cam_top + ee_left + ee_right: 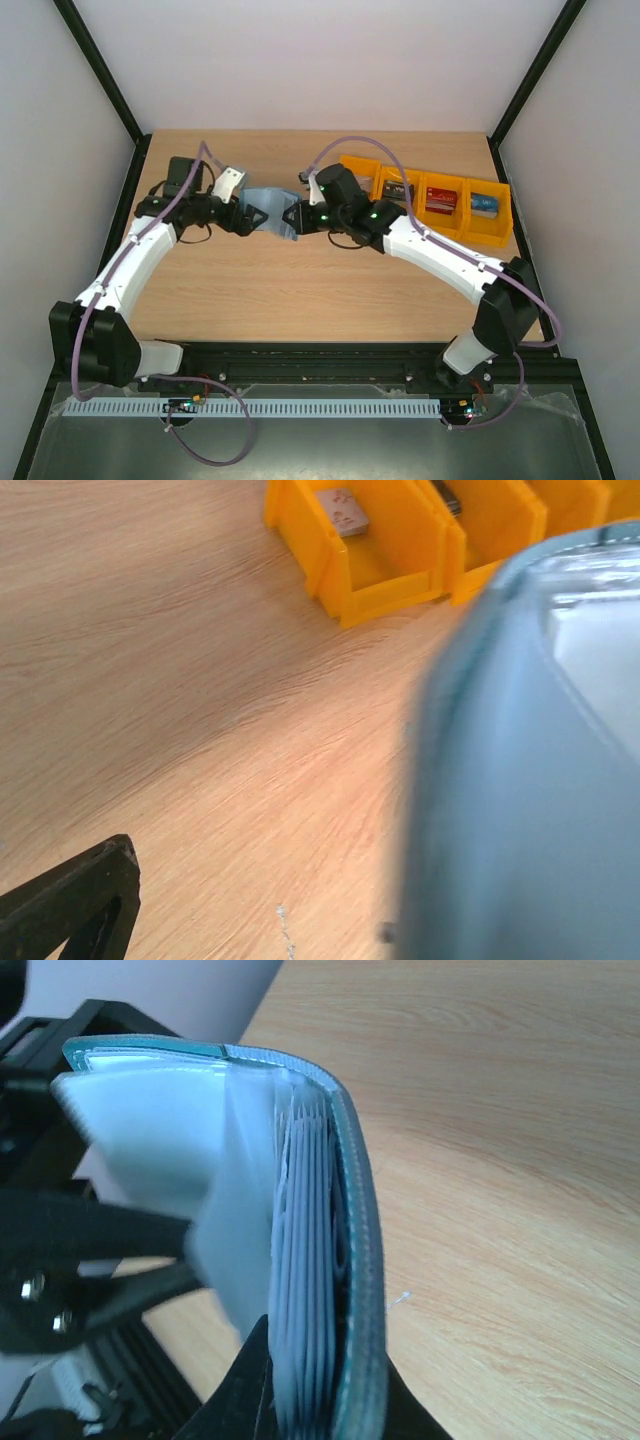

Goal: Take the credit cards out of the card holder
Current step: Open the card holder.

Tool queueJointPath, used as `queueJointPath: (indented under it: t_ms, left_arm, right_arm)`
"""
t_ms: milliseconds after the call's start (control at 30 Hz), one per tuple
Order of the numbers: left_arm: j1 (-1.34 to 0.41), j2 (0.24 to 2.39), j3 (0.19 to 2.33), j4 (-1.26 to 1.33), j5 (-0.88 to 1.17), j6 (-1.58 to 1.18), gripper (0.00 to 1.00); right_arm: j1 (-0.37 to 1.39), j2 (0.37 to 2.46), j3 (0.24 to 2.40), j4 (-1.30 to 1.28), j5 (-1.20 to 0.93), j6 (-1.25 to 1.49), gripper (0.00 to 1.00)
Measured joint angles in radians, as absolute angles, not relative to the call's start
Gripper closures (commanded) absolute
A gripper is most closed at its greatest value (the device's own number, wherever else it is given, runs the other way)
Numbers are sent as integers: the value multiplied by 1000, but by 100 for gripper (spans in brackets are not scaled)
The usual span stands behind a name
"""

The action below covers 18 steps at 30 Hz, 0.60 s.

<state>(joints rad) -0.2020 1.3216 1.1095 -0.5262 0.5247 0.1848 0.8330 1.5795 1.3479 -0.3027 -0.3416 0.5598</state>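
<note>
The card holder [268,208] is one teal-blue wallet, spread open between my two end effectors at mid-desk, toward the far side. I count four credit cards outside it, one in each of four orange bins [390,580] that run in a row on the far right. From left to right they are a grey card [342,510], a dark card [397,188], a red card [441,197] and a blue card [484,204].

The left end effector [243,218] meets the holder's left edge. Its wrist camera shows only one black finger [75,905], with bare desk between it and the blurred teal cover that fills the right of the view. The other finger is hidden there, but this end effector is released.

The right end effector [298,218] is clenched on the holder's right half. In its wrist camera the stack of pale blue pockets and the teal cover stand on edge between its dark fingers [235,1395]. I cannot tell whether any pocket has a card in it, but the holder is clear of the desk.

The desk [300,290] is light wood grain. Plain pale walls [320,60] close it in at the left, back and right, with black frame posts [100,75] at the corners.
</note>
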Motion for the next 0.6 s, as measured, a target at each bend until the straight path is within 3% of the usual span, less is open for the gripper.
queueJointPath:
  t_ms: [233,300,467,600]
  left_arm:
    - [-154,1303,1110,-572,764,233,1]
    - [-154,1285,1110,-574,813,239,4]
    - [-159,1250,1109,-579,928,243,32]
    - [-159,1246,1105,-589,993,248,69]
  right_arm:
    - [794,1526,1304,-257,-568,477,98]
    - [790,1525,1299,-242,-606,462,98]
    - [783,1525,1292,-203,-670,445,98]
    - [783,1522,1282,-170,-703,433,98]
